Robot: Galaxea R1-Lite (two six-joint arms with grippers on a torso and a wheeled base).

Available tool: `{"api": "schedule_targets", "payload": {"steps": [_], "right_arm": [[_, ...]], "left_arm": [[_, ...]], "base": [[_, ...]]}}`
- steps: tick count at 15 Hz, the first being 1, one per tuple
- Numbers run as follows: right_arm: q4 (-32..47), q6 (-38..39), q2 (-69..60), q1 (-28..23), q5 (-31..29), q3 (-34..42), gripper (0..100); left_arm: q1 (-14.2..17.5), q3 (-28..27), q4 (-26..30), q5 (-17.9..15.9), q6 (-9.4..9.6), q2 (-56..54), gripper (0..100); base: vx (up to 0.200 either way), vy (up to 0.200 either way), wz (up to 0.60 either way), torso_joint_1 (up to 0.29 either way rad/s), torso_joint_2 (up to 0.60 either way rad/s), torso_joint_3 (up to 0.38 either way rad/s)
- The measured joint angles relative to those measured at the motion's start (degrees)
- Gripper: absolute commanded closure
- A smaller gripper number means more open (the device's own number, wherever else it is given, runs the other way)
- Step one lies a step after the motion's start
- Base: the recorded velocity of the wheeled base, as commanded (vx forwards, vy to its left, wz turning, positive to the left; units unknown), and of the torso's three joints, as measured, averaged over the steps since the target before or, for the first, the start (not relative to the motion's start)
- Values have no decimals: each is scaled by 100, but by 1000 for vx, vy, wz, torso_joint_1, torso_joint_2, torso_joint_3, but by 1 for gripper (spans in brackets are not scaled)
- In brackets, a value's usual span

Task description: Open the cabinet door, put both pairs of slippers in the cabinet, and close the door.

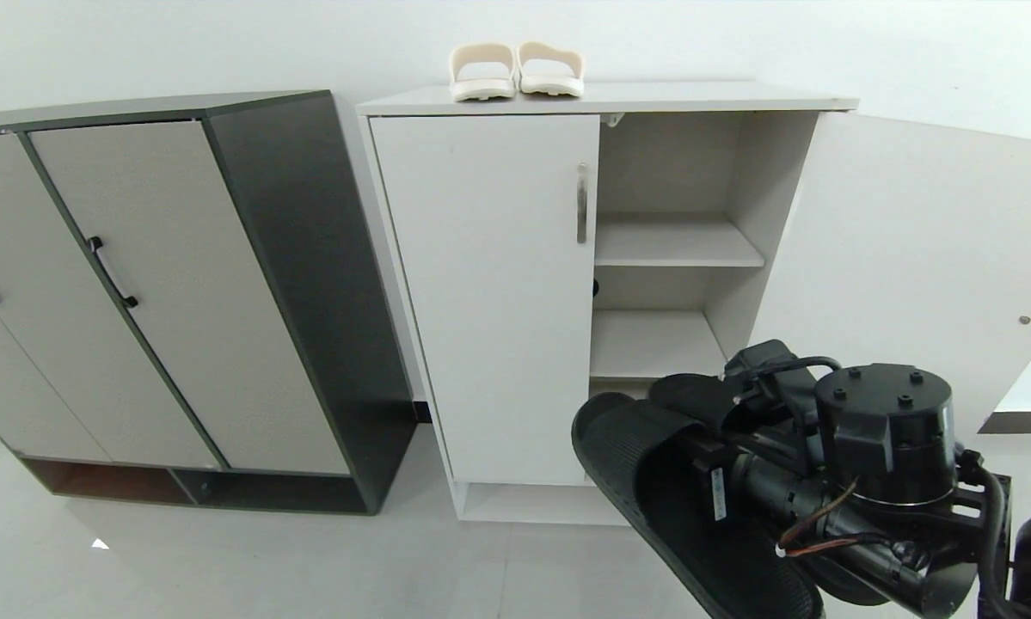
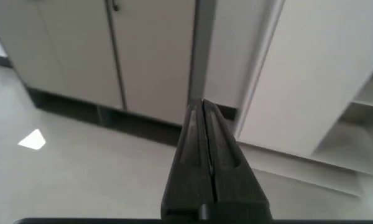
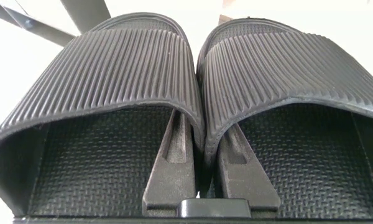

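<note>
A pair of black ribbed slippers hangs side by side from my right gripper, which is shut on the two inner strap edges. In the head view the black slippers are held low in front of the white cabinet, before its open right half. The right door is swung wide, baring two empty shelves; the left door is closed. A cream pair of slippers rests on the cabinet top. My left gripper is shut on nothing, above the floor facing the cabinet bases.
A grey and dark cabinet with black handles stands left of the white one, close beside it. The open door juts out on the right. Glossy floor stretches in front of both cabinets.
</note>
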Motion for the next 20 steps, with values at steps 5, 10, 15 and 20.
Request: {"api": "schedule_targets", "payload": {"steps": [5,10,15,20], "right_arm": [[-6,0,32,0,6,17,100],[-20,0,46,9,4,-13,100],[-22,5,110,5,1,-38,100],[-23,6,134,18,-10,-82,100]], "left_arm": [[20,956,-522,-1687,669,-764,100],[12,1019,-438,-1881,599,-868,100],[12,1022,-438,-1843,579,-878,100],[12,1022,-425,-1841,568,-879,100]], "base": [[0,0,0,0,0,0],[0,0,0,0,0,0],[120,0,0,0,-2,1],[160,0,0,5,4,2]]}}
